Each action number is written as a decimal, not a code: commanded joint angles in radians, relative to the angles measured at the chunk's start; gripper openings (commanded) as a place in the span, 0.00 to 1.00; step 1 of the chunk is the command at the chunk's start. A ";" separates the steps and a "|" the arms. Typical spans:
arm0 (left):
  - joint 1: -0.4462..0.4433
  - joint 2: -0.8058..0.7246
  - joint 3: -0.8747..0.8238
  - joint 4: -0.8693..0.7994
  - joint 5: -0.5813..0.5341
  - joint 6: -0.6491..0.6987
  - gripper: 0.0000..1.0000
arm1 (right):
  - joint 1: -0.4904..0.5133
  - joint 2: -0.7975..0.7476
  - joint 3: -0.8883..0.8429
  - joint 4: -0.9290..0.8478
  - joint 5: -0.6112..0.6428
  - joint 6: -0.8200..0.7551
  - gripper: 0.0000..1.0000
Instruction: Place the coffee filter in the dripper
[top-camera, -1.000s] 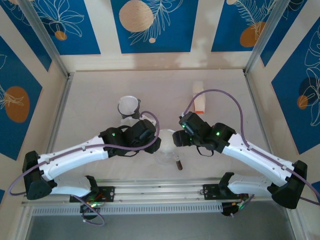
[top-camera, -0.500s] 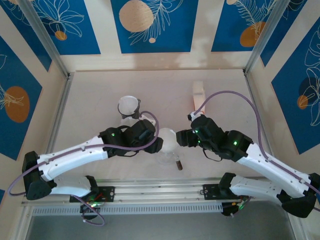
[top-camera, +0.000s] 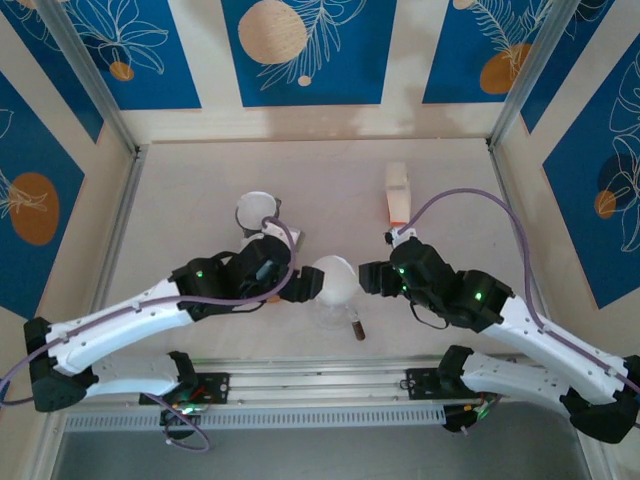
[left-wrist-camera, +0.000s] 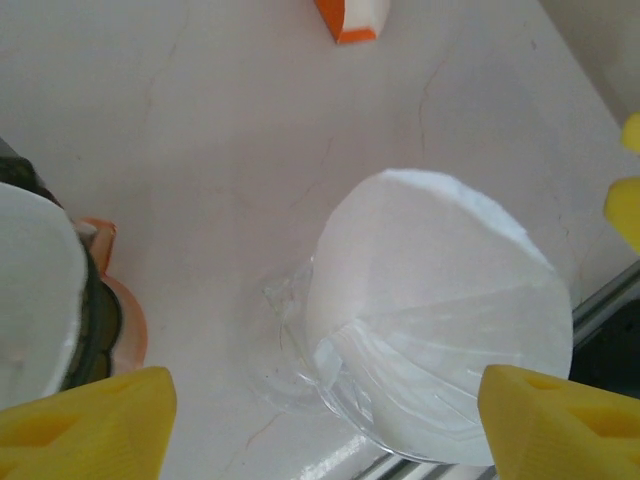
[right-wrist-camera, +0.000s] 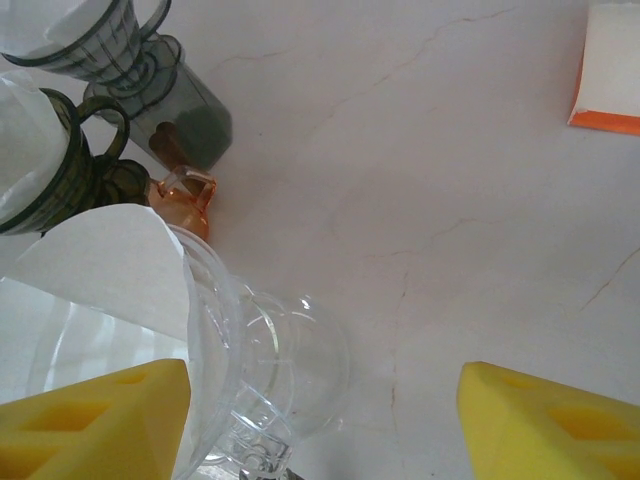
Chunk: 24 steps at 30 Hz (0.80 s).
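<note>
- The left gripper (left-wrist-camera: 322, 425) is released: its yellow fingers (left-wrist-camera: 85, 420) stand wide apart and grasp nothing.
- Between those fingers the white coffee filter (left-wrist-camera: 440, 320) sits opened out in the clear dripper (left-wrist-camera: 288, 345). Its upper edge rises above the glass rim.
- The right gripper (right-wrist-camera: 325, 425) is released too, with its fingers wide and nothing held. It is just beside the dripper on the opposite side.
- From above, the two grippers face each other across the dripper, near the front middle of the table (top-camera: 200, 180).
- A dark glass cup (right-wrist-camera: 60, 170) with white paper in it stands near the dripper, beside a small amber handle (right-wrist-camera: 187, 195).
- An orange and white box (top-camera: 397, 195) lies well apart, farther back.
</note>
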 joint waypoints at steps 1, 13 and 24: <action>0.009 -0.062 0.023 -0.005 -0.086 0.028 0.84 | 0.007 -0.036 -0.020 0.043 0.032 0.014 0.71; 0.167 -0.272 -0.051 -0.054 -0.256 0.041 1.00 | 0.007 -0.078 -0.055 0.052 0.095 0.032 0.72; 0.240 -0.429 -0.217 -0.001 -0.477 0.064 1.00 | 0.008 -0.094 -0.083 0.023 0.158 0.066 0.74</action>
